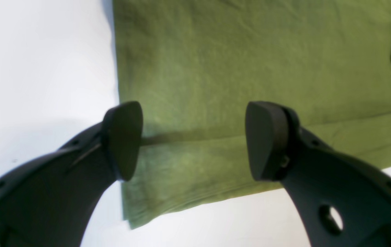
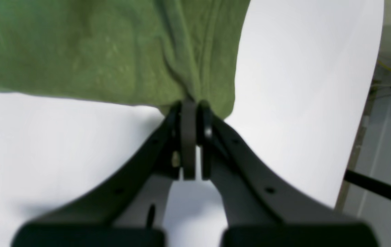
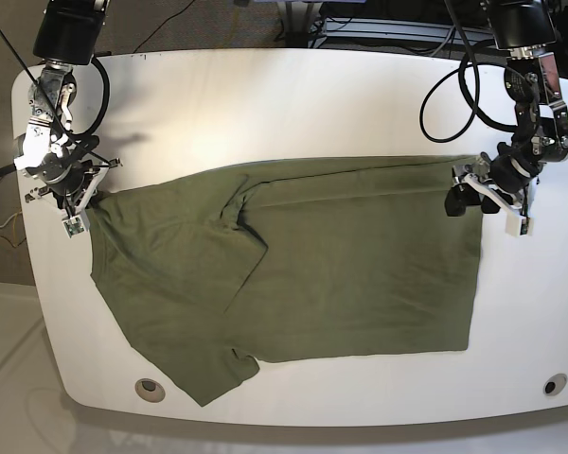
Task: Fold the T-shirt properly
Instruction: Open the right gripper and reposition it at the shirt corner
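Olive-green cotton T-shirt spread across the white, round-cornered table, one corner pinched.

Its straight far edge runs from one arm to the other; the near edge is level on the robot's left and drops to a point on the right, by a small crumpled flap, with folds near the middle. White tabletop shows on all sides, widest beyond the far edge, narrower along the near one. The black right gripper is clamped on the shirt's far corner, fingers together, close to the table's side edge. The black left gripper hovers over the opposite far corner, its jaws wide apart with cloth visible between them, pointing down.
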Robot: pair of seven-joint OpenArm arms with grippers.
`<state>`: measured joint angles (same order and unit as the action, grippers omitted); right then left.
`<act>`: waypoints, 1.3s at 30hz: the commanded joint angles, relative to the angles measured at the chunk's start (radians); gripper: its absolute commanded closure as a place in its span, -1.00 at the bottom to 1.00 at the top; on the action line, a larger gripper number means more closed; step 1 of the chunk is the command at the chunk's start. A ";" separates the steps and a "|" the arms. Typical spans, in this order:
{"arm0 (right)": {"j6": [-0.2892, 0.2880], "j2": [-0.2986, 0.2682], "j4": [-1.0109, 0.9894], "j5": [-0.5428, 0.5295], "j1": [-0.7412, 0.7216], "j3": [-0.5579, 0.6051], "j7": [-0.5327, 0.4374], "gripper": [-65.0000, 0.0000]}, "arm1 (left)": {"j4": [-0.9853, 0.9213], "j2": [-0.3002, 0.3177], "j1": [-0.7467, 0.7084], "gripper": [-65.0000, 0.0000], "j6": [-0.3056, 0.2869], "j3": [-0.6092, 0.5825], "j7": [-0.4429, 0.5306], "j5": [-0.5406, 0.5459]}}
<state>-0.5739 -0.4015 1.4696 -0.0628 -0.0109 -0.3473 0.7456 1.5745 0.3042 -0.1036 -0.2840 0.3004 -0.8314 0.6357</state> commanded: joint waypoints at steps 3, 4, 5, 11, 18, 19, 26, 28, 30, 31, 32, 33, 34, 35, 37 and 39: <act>0.009 -0.021 0.013 -0.004 -0.054 -0.003 -0.033 0.95 | 0.016 0.010 0.003 -0.33 -0.004 0.004 0.017 0.013; 0.009 -0.021 0.009 -0.004 -0.056 -0.002 -0.041 0.93 | 0.016 0.010 -0.003 -0.33 -0.004 0.004 0.019 0.013; 0.009 -0.021 0.001 -0.004 -0.056 -0.002 -0.045 0.91 | 0.016 0.010 -0.005 -0.33 -0.004 0.004 0.019 0.013; 0.009 -0.021 -0.051 -0.004 -0.091 -0.003 -0.053 0.66 | 0.017 0.010 -0.009 -0.33 -0.004 0.004 0.019 0.013; 0.009 -0.026 -0.074 -0.004 -0.090 -0.002 -0.051 -0.26 | 0.020 0.011 -0.035 -0.33 -0.004 0.007 0.021 0.013; 0.009 -0.027 -0.074 -0.002 -0.088 -0.002 -0.051 -0.46 | 0.020 0.011 -0.035 -0.33 -0.004 0.007 0.021 0.013; 0.010 -0.030 -0.053 -0.002 -0.070 -0.006 -0.050 -1.00 | 0.020 0.014 -0.038 -0.33 -0.004 0.007 0.021 0.013; 0.010 -0.030 -0.027 -0.002 -0.067 -0.006 -0.050 -1.00 | 0.020 0.016 -0.044 -0.34 -0.004 0.009 0.021 0.013; 0.010 -0.030 0.006 -0.002 -0.064 -0.008 -0.050 -1.00 | 0.023 0.020 -0.046 -0.34 -0.004 0.009 0.021 0.013; 0.010 -0.030 0.016 -0.002 -0.062 -0.008 -0.050 -1.00 | 0.025 0.025 -0.046 -0.34 -0.004 0.009 0.021 0.013; 0.010 -0.030 0.032 -0.002 -0.062 -0.008 -0.048 -1.00 | 0.031 0.029 -0.046 -0.34 -0.004 0.009 0.021 0.013; 0.010 -0.030 0.049 -0.002 -0.060 -0.008 -0.045 -1.00 | 0.036 0.029 -0.046 -0.34 -0.004 0.009 0.021 0.013; 0.010 -0.030 0.061 -0.002 -0.060 -0.008 -0.034 -1.00 | 0.042 0.029 -0.046 -0.34 -0.004 0.009 0.021 0.013; 0.010 -0.030 0.070 -0.002 -0.060 -0.008 -0.027 -1.00 | 0.050 0.029 -0.046 -0.33 -0.004 0.009 0.021 0.013; 0.010 -0.027 0.090 -0.002 -0.060 -0.008 -0.013 -1.00 | 0.066 0.029 -0.046 -0.33 -0.004 0.009 0.021 0.013; 0.010 -0.023 0.113 -0.002 -0.062 -0.008 -0.004 -1.00 | 0.083 0.029 -0.046 -0.33 -0.004 0.009 0.021 0.013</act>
<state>-0.5694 -0.4091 1.5444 -0.0589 -0.0574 -0.3462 0.7448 1.6115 0.3199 -0.1635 -0.2840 0.3016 -0.8310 0.6342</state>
